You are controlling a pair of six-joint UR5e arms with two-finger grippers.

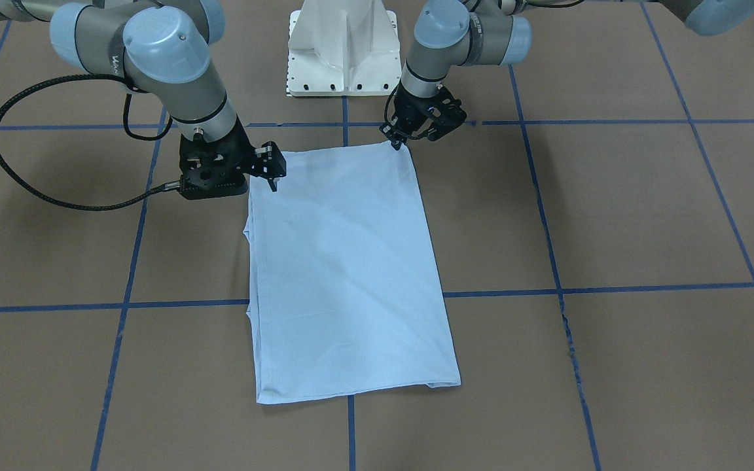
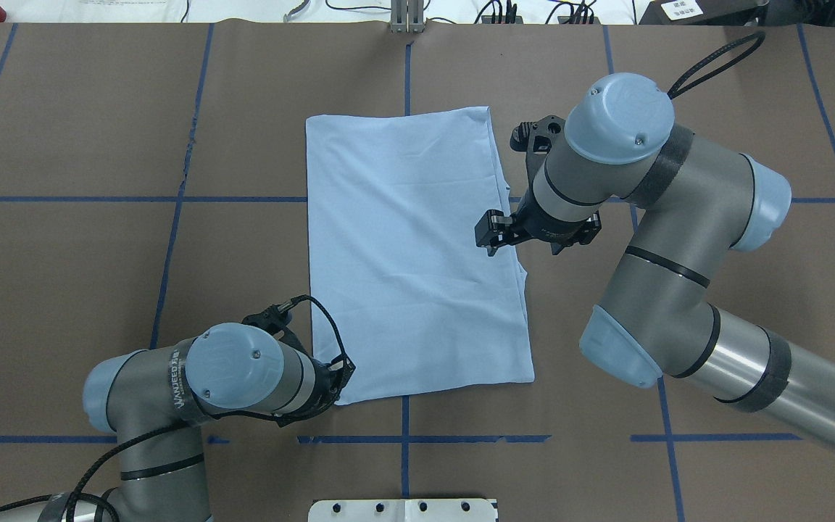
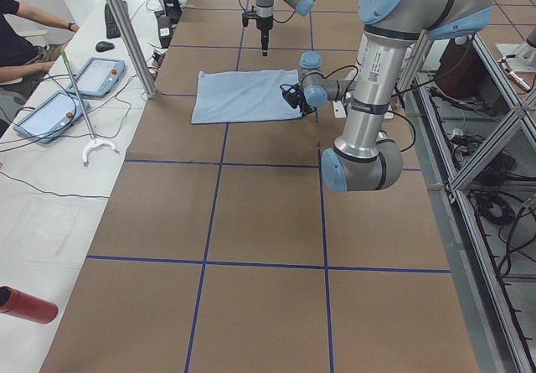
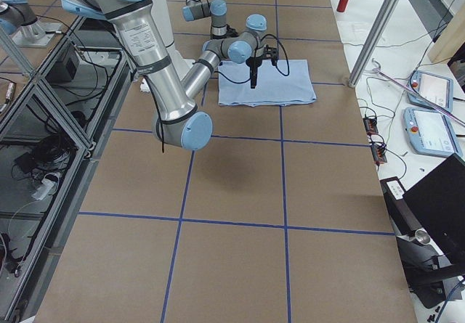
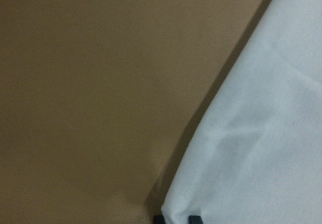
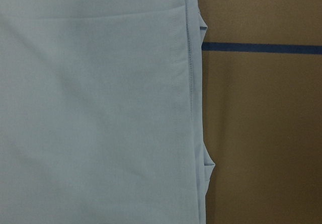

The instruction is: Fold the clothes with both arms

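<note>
Overhead exterior view shows one pale blue T-shirt [image 2: 410, 246] lying flat on the brown table [image 2: 84, 290], just in front of the white base [image 1: 344, 46], with its long side running away from the robot. It is already folded into a narrow rectangle. No sleeve, neckline or print shows, and stacked hems line the edge on the robot's right, so the lengthwise folds look done. What appears to be left is the crosswise folding, bringing one short end over the other. The left gripper [image 1: 396, 140] is down at the shirt's near corner on the robot's left. Its wrist camera shows the two fingertips close together with the cloth corner between them and a shadow under the raised edge, so it seems pinched onto that corner. The right gripper [image 2: 539, 241] hangs above the shirt's other long edge, about halfway along and apart from the cloth. Its jaws look spread, no fingertip shows in its wrist view, and it holds nothing. For a two-handed fold it would probably have to take the near corner on its own side first. By count there is one shirt, two arms, the left arm [image 2: 171, 384] and the right arm [image 2: 678, 239], and two grippers.
</note>
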